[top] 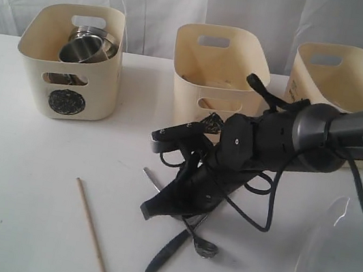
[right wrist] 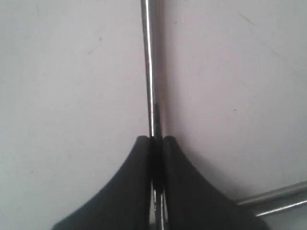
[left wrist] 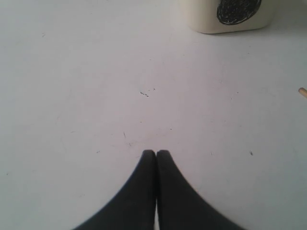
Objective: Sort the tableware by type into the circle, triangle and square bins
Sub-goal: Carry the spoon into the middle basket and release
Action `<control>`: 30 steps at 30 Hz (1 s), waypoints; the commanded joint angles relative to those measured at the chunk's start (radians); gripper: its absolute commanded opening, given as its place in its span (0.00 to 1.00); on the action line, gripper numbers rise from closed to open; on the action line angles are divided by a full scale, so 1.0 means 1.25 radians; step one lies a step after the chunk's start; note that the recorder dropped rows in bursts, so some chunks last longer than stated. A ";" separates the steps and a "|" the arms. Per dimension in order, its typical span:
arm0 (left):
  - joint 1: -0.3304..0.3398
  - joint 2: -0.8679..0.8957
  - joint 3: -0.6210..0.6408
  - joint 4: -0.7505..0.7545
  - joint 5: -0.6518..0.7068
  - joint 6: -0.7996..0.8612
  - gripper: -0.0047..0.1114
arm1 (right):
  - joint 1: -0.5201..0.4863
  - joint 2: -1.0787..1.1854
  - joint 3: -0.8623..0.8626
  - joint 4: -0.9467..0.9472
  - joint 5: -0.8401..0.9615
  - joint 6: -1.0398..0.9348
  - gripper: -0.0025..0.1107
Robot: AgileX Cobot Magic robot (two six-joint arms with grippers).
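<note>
My right gripper (top: 156, 206) reaches across to the middle of the table, shut on a thin steel spoon (right wrist: 149, 72). The handle runs out straight ahead of the fingertips (right wrist: 141, 143). The spoon's ends (top: 152, 178) show either side of the gripper. A dark knife (top: 166, 254) lies crossed under it, and a second steel piece (right wrist: 276, 196) shows beside the jaws. One wooden chopstick (top: 92, 232) lies at the front left. The circle bin (top: 69, 63) holds steel cups (top: 85, 48). My left gripper (left wrist: 156, 152) is shut and empty over bare table, near the circle bin (left wrist: 230, 19).
Two more cream bins stand at the back, in the middle (top: 220, 66) and on the right (top: 343, 75); my arm hides their marks. A large white dish (top: 340, 265) sits at the front right, cut off by the frame. A black cable (top: 266, 191) loops under the arm.
</note>
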 commanded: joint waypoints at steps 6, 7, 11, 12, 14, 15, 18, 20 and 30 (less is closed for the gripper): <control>0.001 -0.004 0.002 -0.002 0.001 -0.007 0.04 | 0.001 -0.038 -0.040 -0.009 0.088 -0.008 0.02; 0.001 -0.004 0.002 -0.002 0.001 -0.007 0.04 | 0.001 -0.061 -0.054 -0.009 0.102 -0.010 0.02; 0.001 -0.004 0.002 -0.002 0.001 -0.007 0.04 | 0.000 -0.165 -0.096 -0.009 0.089 -0.052 0.02; 0.001 -0.004 0.002 -0.002 0.001 -0.007 0.04 | 0.000 -0.184 -0.099 -0.011 0.075 -0.054 0.02; 0.001 -0.004 0.002 -0.002 0.001 -0.007 0.04 | -0.011 -0.225 -0.108 -0.030 0.026 -0.058 0.02; 0.001 -0.004 0.002 -0.002 0.001 -0.007 0.04 | -0.018 -0.239 -0.110 -0.036 0.000 -0.058 0.02; 0.001 -0.004 0.002 -0.002 0.001 -0.007 0.04 | -0.054 -0.274 -0.120 -0.034 -0.133 -0.053 0.02; 0.001 -0.004 0.002 -0.002 0.001 -0.007 0.04 | -0.085 -0.281 -0.125 -0.034 -0.238 -0.026 0.02; 0.001 -0.004 0.002 -0.002 0.001 -0.007 0.04 | -0.168 -0.164 -0.130 -0.031 -0.704 0.062 0.02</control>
